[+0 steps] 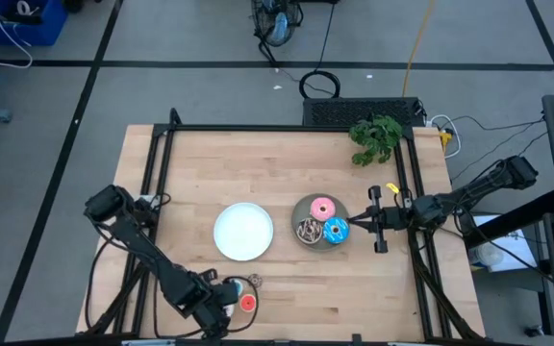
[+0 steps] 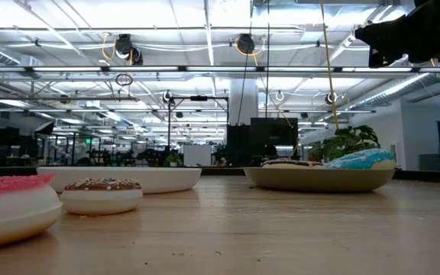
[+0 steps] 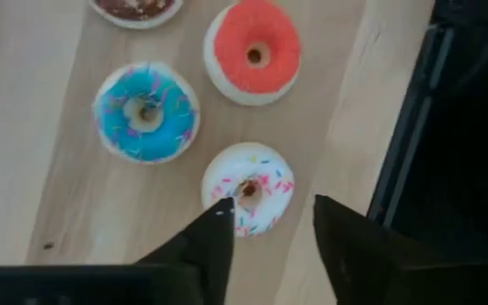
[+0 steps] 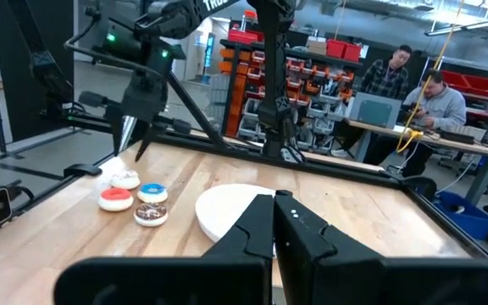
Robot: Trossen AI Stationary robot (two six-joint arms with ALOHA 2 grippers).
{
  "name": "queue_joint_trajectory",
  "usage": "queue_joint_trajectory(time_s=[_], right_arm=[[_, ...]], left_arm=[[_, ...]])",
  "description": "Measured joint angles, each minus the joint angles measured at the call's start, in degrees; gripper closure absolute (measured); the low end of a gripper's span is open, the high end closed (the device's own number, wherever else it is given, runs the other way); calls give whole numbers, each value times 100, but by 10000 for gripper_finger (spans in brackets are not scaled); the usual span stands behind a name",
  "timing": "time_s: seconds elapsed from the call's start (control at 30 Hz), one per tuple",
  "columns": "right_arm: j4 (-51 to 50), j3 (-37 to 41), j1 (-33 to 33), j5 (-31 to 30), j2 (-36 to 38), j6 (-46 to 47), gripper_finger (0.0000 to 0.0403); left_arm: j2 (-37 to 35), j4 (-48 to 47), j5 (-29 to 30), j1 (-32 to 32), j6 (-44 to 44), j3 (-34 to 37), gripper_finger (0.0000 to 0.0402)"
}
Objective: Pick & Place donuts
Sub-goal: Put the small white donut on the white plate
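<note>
White donut (image 3: 248, 187), the tiny sprinkled one: where now?

Lies flat on the table (image 1: 258, 163) near the front edge, under the left gripper (image 3: 269, 216). Fingers apart, one tip over the ring's rim, the other just off its far side. Not yet touching, as far as can be told.

Heavy? Fragile?

Looks like a light toy, probably foam or soft plastic with a firm base. Likely gives a little under a squeeze and does not break. Probably slides on the smooth wood if nudged from one side only.

Best hold?

Across the outer rim, one finger on each side, low on the pale base. Calls for centring first, since the ring now sits nearer one finger. A finger through the hole looks too tight for so small a ring.

Count of donuts?

Seven. Four tiny on the table, close together: white, red (image 3: 253, 51), tiny blue (image 3: 146, 111), and tiny brown (image 3: 135, 7), only partly in the left wrist view. Three larger on the grey plate (image 1: 296, 213): pink (image 1: 322, 208), big blue (image 1: 336, 231), big brown (image 1: 308, 231).

Plates? Other arm?

Two plates: grey, plus a white plate (image 1: 243, 232) beside it, holding nothing. Right gripper (image 1: 354, 229) waits just beside the grey plate, fingers pressed together on nothing.
</note>
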State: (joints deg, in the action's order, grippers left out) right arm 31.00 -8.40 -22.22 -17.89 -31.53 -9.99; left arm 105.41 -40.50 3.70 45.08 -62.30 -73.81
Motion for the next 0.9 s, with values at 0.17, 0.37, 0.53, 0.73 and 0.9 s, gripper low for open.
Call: queue_joint_trajectory(time_s=[0.17,0.37,0.53,0.73,0.9], right_arm=[[0,0,0,-2,0,-12,403],[1,0,0,-2,1,-12,403],[-2,0,0,-1,0,-12,403],[-7,0,0,0,2,-12,403],[-9,0,0,0,0,-12,403]], left_arm=[[0,317,-118,-33,-121,332,193],[0,317,3,-47,-147,477,188],[0,314,85,-86,14,487,188],[124,319,108,-129,130,487,188],[376,467,-160,-142,209,487,188]])
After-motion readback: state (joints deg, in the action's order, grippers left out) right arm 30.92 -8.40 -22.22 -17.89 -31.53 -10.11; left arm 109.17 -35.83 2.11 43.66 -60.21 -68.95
